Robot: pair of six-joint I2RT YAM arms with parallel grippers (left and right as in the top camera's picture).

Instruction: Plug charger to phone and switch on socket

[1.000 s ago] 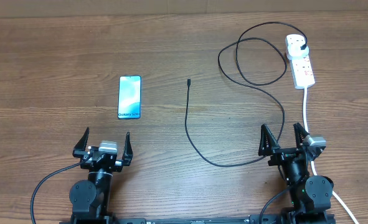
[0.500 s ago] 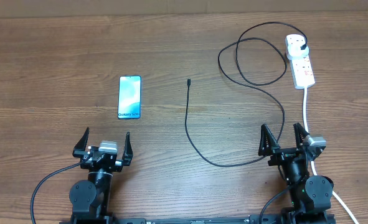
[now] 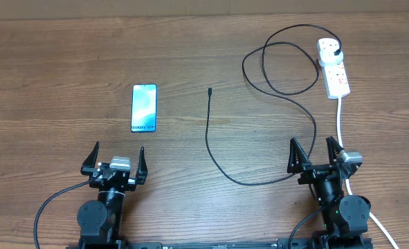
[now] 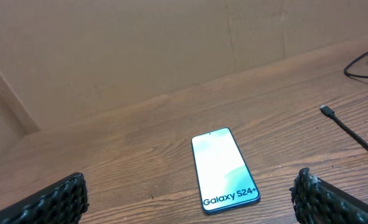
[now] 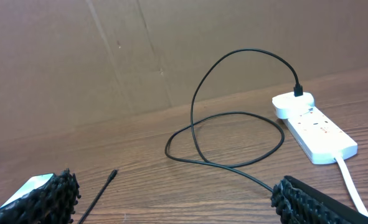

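The phone point(image 3: 144, 108) lies flat on the wooden table, left of centre, screen up; it also shows in the left wrist view point(image 4: 223, 168). The black charger cable point(image 3: 221, 162) runs from its connector tip point(image 3: 210, 90) down, round and up in loops to its plug, which sits in the white socket strip point(image 3: 333, 69) at the far right. The right wrist view shows the strip point(image 5: 314, 129) and the tip point(image 5: 113, 174). My left gripper point(image 3: 117, 161) is open and empty, in front of the phone. My right gripper point(image 3: 315, 155) is open and empty, over the cable's near bend.
The strip's thick white cord point(image 3: 340, 124) runs down the right side past my right arm. A cardboard wall point(image 4: 140, 43) stands behind the table's far edge.
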